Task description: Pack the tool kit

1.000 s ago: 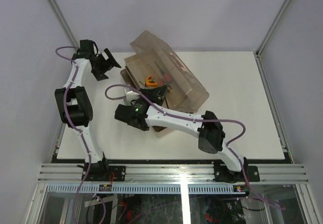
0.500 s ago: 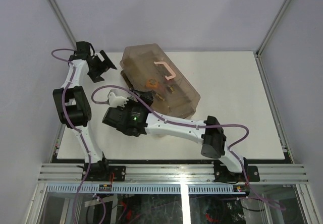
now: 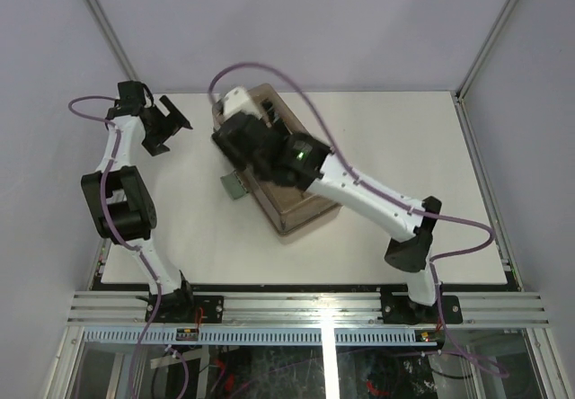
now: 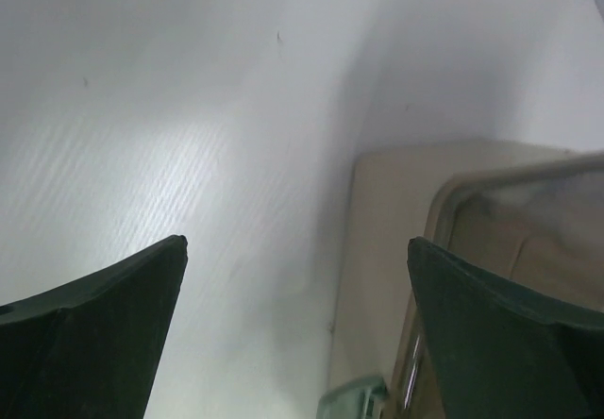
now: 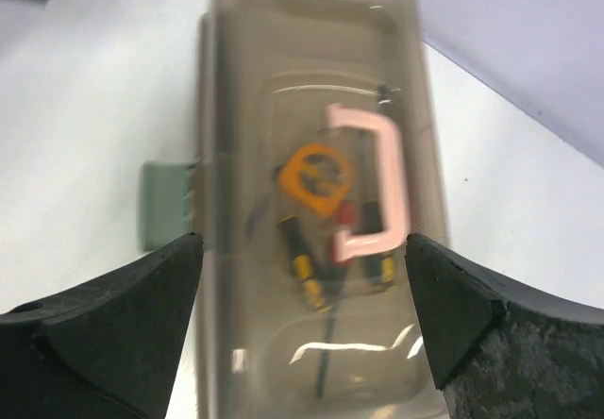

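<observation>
With the lid (image 5: 311, 60) just shut on the toolbox (image 3: 298, 208) at the middle of the table (image 3: 431, 147), we are seeing the right gripper (image 5: 300, 240) hovering above it, newly spread and empty like the left gripper (image 4: 297, 244); latching likely remains.

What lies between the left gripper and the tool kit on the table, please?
Only bare table: the top view shows nothing lying between the left gripper and the tool kit, whose green latch juts toward that side.

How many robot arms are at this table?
2. The left arm stands along the table's left edge, reaching toward the far-left corner. The right arm stretches from the near right across to the toolbox in the middle. None seem hidden.
</observation>
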Tool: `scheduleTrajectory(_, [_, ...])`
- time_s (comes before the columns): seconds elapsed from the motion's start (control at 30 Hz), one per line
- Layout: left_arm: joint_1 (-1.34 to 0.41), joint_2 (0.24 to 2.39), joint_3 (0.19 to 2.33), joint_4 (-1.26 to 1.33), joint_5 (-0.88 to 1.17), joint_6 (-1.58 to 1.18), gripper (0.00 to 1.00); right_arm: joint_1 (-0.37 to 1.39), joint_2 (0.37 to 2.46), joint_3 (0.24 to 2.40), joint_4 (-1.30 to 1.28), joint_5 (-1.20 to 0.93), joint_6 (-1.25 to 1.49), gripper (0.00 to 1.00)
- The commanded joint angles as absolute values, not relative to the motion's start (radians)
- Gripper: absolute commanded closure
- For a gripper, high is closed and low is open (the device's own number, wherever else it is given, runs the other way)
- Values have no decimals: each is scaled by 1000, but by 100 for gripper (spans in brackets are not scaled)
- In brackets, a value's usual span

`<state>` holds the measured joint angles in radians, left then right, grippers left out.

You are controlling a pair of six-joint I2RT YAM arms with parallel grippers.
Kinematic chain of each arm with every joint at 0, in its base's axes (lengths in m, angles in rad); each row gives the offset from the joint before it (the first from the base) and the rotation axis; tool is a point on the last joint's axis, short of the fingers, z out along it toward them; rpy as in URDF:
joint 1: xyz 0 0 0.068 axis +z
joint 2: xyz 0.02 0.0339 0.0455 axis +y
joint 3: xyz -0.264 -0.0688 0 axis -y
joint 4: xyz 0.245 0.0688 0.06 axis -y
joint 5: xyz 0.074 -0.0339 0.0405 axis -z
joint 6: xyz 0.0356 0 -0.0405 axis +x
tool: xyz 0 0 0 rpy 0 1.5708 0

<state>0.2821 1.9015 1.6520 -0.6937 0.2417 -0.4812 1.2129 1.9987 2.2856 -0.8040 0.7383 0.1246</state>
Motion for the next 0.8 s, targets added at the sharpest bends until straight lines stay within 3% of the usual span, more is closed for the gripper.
scheduleTrajectory(0.0, [282, 1760, 1492, -673, 328, -511, 0, 976, 1948, 2391, -900, 527, 191, 7])
scheduleTrajectory(0.17, [284, 1643, 1279, -654, 499, -541, 0, 782, 1953, 2352, -926, 289, 181, 7])
scheduleTrajectory(0.43, [285, 1507, 963, -507, 713, -621, 0, 731, 1998, 2309, -923, 92, 165, 9])
scheduleTrajectory(0.77, [283, 1490, 627, 102, 987, -864, 0, 732, 2045, 2303, -867, -41, 218, 14])
